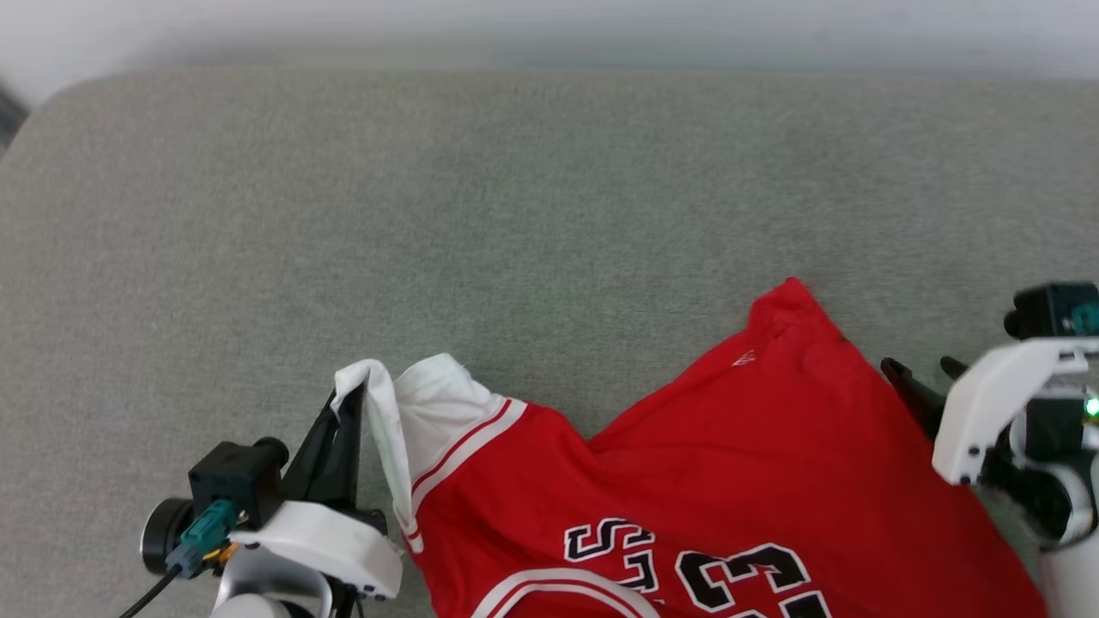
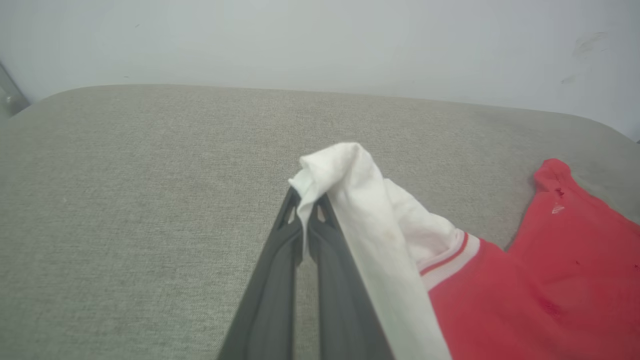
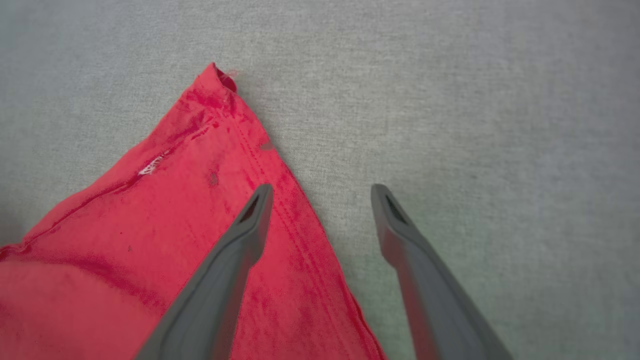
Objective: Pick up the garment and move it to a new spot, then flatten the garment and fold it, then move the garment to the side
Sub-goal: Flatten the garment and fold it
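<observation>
The garment (image 1: 730, 455), a red jersey with black white-outlined letters and a white red-striped sleeve (image 1: 438, 412), lies on the grey cushion at the lower middle of the head view. My left gripper (image 1: 350, 399) is shut on the white sleeve's edge and lifts it a little; the left wrist view shows the cloth (image 2: 350, 200) pinched at the fingertips of that gripper (image 2: 305, 197). My right gripper (image 3: 322, 192) stands open over the jersey's red edge (image 3: 200, 200), one finger above the cloth, the other above the bare cushion, holding nothing. In the head view the right gripper (image 1: 923, 378) sits at the jersey's right side.
The grey fabric cushion (image 1: 515, 215) stretches wide behind and left of the jersey. A pale wall (image 2: 320, 45) rises behind its far edge. The cushion's rounded back left corner (image 1: 60, 94) shows at the upper left.
</observation>
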{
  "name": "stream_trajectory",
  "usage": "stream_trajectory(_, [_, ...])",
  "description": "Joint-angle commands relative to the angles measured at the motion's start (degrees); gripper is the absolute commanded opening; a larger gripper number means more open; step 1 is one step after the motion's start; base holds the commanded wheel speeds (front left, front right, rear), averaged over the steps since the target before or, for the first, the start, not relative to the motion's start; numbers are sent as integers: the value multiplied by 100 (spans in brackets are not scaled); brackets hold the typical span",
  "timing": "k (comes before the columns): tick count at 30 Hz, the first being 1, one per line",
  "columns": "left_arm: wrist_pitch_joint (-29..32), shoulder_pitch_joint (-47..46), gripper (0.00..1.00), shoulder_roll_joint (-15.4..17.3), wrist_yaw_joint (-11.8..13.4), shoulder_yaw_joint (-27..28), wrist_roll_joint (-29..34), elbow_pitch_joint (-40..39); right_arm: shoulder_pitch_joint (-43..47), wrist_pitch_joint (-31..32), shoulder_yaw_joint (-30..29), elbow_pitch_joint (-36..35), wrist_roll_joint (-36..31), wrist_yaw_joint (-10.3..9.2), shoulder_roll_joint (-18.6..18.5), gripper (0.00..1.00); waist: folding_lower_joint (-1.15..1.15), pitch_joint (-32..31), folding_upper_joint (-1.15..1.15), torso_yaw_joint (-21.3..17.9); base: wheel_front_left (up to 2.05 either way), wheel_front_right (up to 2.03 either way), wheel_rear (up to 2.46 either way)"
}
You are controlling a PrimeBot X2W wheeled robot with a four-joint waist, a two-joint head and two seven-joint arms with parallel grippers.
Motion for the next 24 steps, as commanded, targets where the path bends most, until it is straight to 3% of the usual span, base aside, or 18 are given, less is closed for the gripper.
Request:
stream_trajectory(1, [-46, -199, 0, -38, -65, -44, 54, 10, -507, 665, 224, 201, 75, -4, -200, 100, -1, 333, 0, 240, 0, 0, 0])
stream_trajectory(5, [-98, -448, 0, -153, -167, -180, 138, 64, -1200, 1621, 518, 386, 158, -4, -383, 100, -1, 615, 0, 456, 0, 0, 0])
stream_trajectory(12, [-254, -736, 0, -374, -281, -298, 164, 180, -1843, 2126, 1108, 661, 196, -4, -578, 100, -1, 940, 0, 710, 0, 0, 0])
stream_trajectory(17, [-353, -871, 0, -512, -369, -366, 153, 333, -1833, 2700, 1618, 1338, 329, -4, -610, 100, -1, 1020, 0, 836, 0, 0, 0])
stream_trajectory(18, [-374, -880, 0, -526, -387, -370, 142, 372, -1797, 2791, 1685, 1447, 364, -3, -621, 63, -1, 1016, 0, 853, 0, 0, 0])
stream_trajectory(19, [-387, -889, 0, -538, -401, -374, 129, 408, -1773, 2832, 1709, 1535, 396, -3, -616, 42, -1, 1008, 0, 866, 0, 0, 0])
stream_trajectory(20, [-396, -904, 0, -554, -411, -379, 118, 444, -1776, 2881, 1742, 1625, 436, -4, -631, 2, -1, 994, 0, 881, 0, 0, 0])
stream_trajectory(24, [-435, -898, 0, -494, -423, -382, 170, 612, -1877, 2685, 1824, 1667, 566, -3, -690, 0, -1, 827, 0, 862, 0, 0, 0])
